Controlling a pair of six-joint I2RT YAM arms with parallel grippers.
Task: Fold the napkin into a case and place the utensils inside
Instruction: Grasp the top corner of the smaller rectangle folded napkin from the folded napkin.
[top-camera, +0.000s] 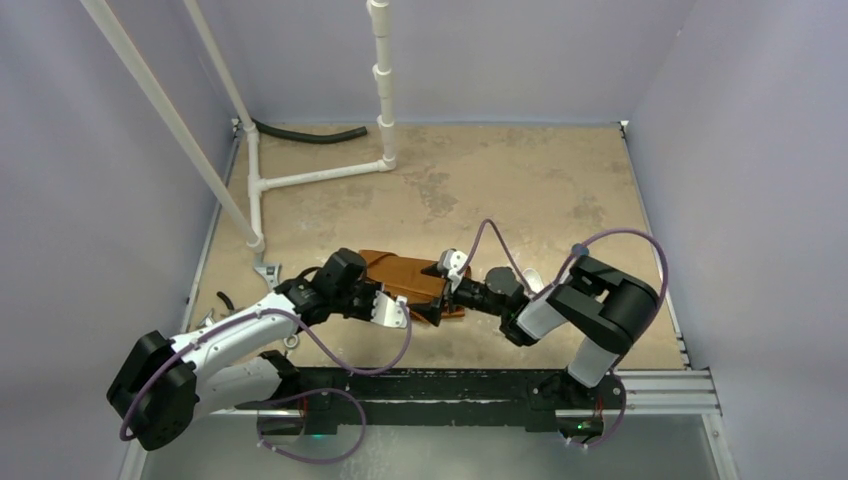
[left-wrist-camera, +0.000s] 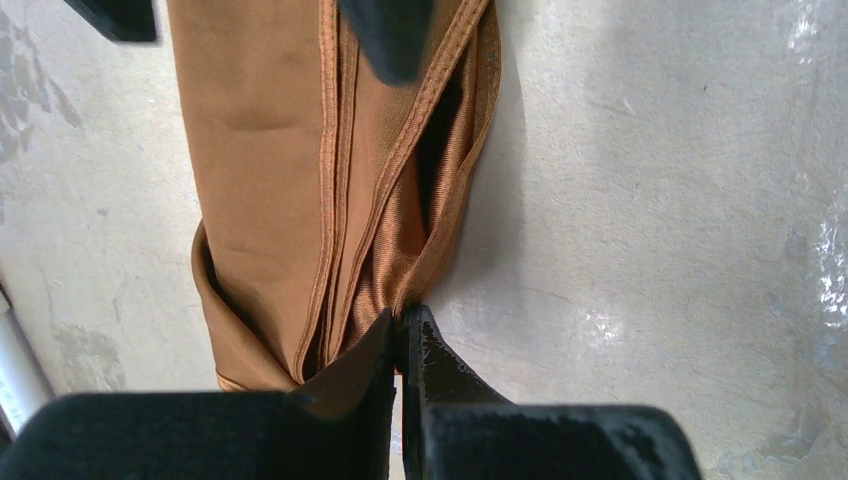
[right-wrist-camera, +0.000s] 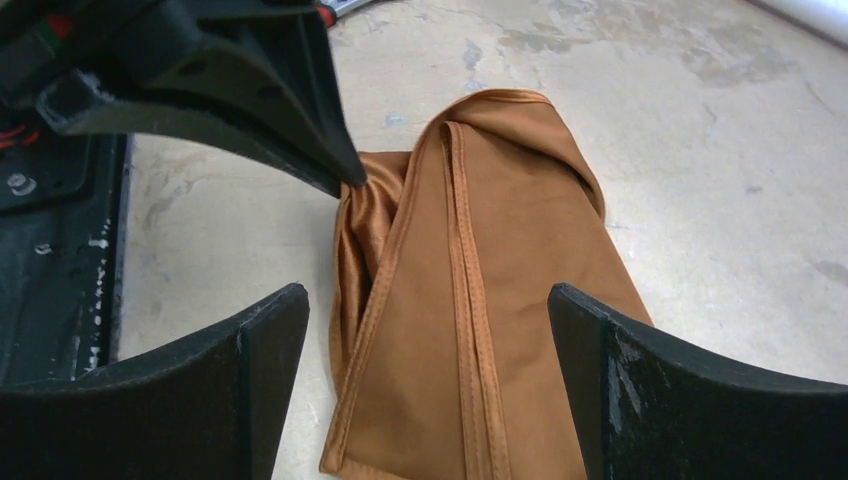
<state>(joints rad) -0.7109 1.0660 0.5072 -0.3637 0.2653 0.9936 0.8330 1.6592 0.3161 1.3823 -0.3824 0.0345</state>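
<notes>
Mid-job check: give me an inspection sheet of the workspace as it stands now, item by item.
Surface: tan table, worn and stained.
Job's things: rust-orange napkin folded into a long narrow case, lying at the table's centre, with one layer gaping open along the seam; utensils not made out in any view.
Clutter: small metal object at the table's left edge.
Tools: left tool shut on the napkin's edge; right tool open over one end of the napkin.
Cables: purple cables loop off both arms, clear of the cloth.
Surroundings: white pipe frame, black hose at the back, lavender walls.
</notes>
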